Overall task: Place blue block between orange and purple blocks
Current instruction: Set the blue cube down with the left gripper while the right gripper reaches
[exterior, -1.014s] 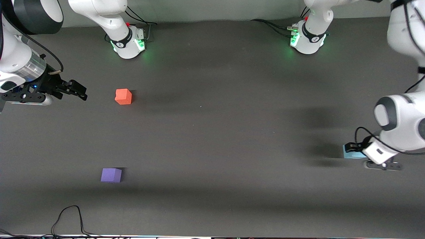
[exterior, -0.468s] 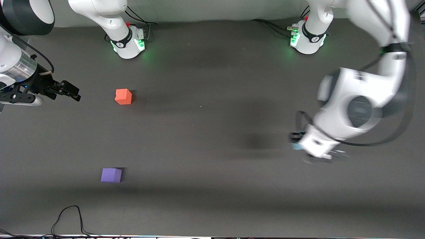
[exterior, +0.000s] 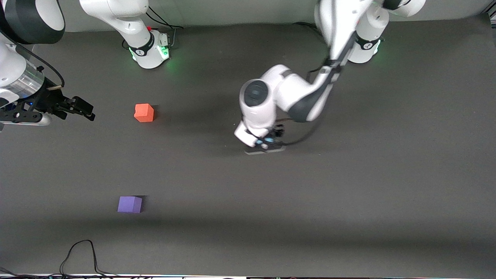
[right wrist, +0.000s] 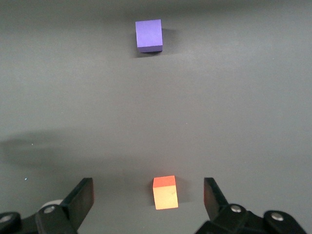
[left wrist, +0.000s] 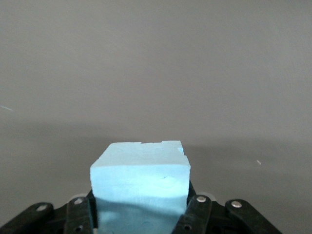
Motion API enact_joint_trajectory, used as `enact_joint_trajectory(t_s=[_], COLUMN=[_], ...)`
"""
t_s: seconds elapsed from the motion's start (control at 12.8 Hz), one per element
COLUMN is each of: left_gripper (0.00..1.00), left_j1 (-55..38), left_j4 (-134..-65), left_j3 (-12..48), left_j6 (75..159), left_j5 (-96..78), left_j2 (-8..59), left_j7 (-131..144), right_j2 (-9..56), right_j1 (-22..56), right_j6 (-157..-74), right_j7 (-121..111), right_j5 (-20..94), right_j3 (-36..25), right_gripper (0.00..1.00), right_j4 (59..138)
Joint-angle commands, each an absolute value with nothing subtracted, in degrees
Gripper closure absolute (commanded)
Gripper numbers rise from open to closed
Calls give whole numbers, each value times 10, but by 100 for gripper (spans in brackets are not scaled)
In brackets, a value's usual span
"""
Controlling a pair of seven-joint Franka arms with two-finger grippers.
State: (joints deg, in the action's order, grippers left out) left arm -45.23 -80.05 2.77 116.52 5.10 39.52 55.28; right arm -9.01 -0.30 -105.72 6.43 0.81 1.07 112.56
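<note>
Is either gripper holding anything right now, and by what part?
The left gripper holds the blue block, its fingers pinching two opposing side faces, over mid-table. The right gripper waits open, holding nothing, near the orange block.

From my console, bare dark table lies between the orange block and the purple block, which sit well apart. My left gripper, clamping the blue block, hangs over mid-table with open mat toward that gap. My right gripper, fingers spread, waits beside the orange block at the right arm's end.
</note>
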Motion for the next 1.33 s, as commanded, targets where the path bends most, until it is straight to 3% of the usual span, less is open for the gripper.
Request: enact_joint_trajectory(t_s=[0.0, 0.39, 0.47, 0.55, 0.62, 0.94, 1.25], left_gripper=[55, 54, 49, 20, 0, 0, 0], left_j1=[-503, -517, -517, -513, -509, -435, -280], left_j4=[-747, -749, -749, -748, -748, -748, -751], left_j3=[13, 15, 15, 15, 15, 26, 28], left_j6=[1196, 1252, 1252, 1252, 1247, 1176, 1043], left_j5=[64, 49, 49, 48, 48, 11, -94], left_j2=[467, 508, 510, 506, 502, 434, 327], left_j7=[597, 626, 622, 618, 616, 542, 343], right_j2=[-85, -81, -81, -80, -78, -70, 22], right_j1=[3, 5, 9, 20, 26, 28, 27], right_j6=[-1069, -1070, -1070, -1070, -1070, -1068, -1073], right_j7=[65, 76, 84, 98, 112, 168, 315], right_j5=[18, 18, 18, 18, 18, 19, 16], right_j3=[11, 11, 11, 12, 12, 76, 237], right_gripper=[0, 0, 0, 0, 0, 0, 0], right_j4=[1127, 1128, 1128, 1127, 1126, 1114, 1050])
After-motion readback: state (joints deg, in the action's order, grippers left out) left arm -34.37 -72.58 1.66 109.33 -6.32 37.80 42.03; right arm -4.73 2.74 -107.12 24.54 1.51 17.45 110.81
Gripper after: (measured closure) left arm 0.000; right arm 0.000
